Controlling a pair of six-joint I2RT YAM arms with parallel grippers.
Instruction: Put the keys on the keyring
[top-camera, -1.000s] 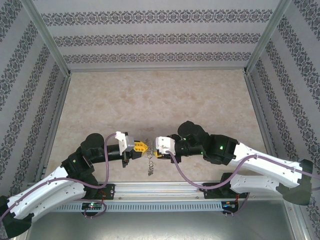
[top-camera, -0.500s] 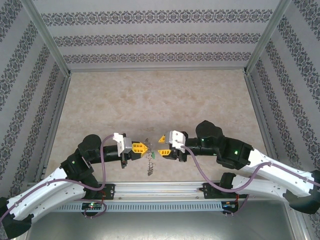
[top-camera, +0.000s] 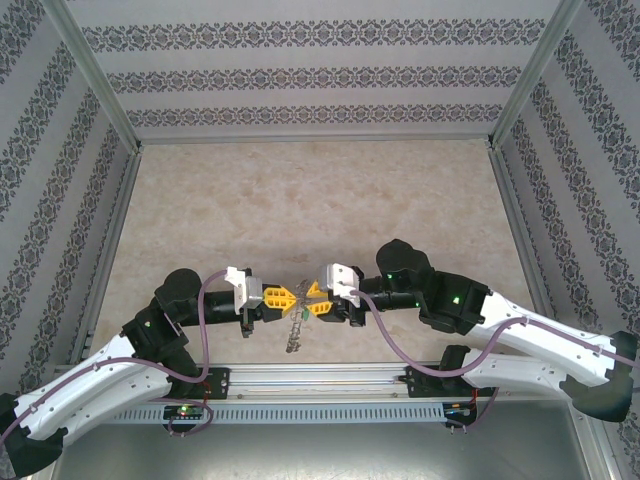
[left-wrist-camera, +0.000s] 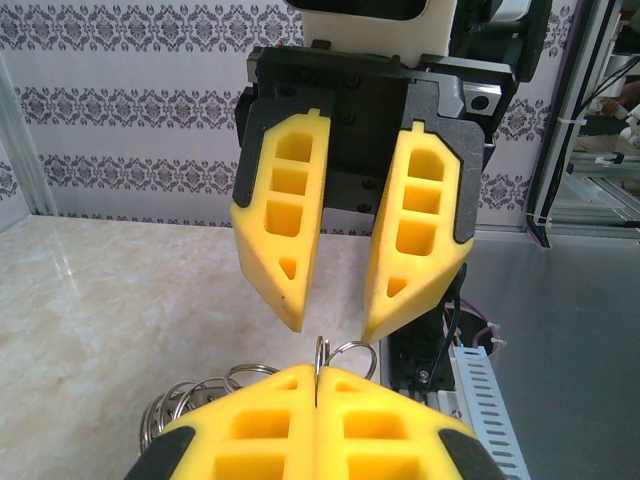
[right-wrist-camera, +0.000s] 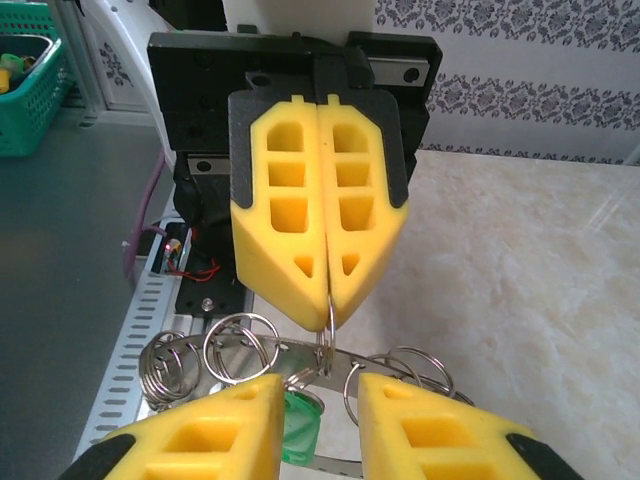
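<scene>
Ring held, key not yet caught
Your left gripper (right-wrist-camera: 328, 315) pinched a loop of the keyring (right-wrist-camera: 290, 352); your right gripper (left-wrist-camera: 330, 325) stood open near the green key (right-wrist-camera: 300, 428) under the ring; you had best close softly on its head.

We're getting bright, even light from overhead here, so the beige marble-look tabletop (top-camera: 300, 200) only carries soft, faint shadows near the white-and-black robot arms (top-camera: 100, 375), plus a pale sheen in both wrist views. The yellow ribbed plastic fingers (left-wrist-camera: 280, 230) look sharp close up, the grey-and-white patterned wallpaper (left-wrist-camera: 120, 100) behind goes slightly soft, and the top view is a bit washed out.
</scene>
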